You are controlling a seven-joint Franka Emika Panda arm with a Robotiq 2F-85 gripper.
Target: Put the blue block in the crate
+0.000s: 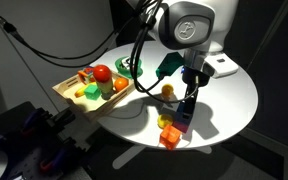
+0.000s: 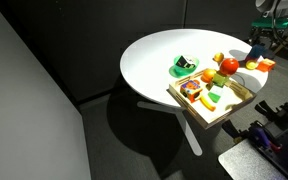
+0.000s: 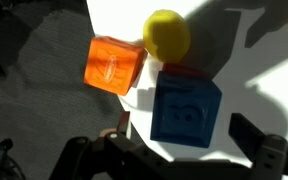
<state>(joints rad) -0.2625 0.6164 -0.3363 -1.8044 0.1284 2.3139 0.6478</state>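
Three objects cluster near the white round table's [image 1: 234, 90] edge in the wrist view: blue block [image 3: 184, 108], orange block [image 3: 114, 65] just beside it, and yellow ball [image 3: 167, 33] past both. Gripper [image 3: 172, 152] jaws are spread apart, holding nothing. The blue block sits in line with the gap between the fingers [image 3: 267, 148], which are above it and not touching it. In an exterior view the gripper [image 1: 187, 100] hangs just above the blue block [image 1: 181, 120]. Wooden crate [image 1: 64, 90], holding toy fruit, stands well apart.
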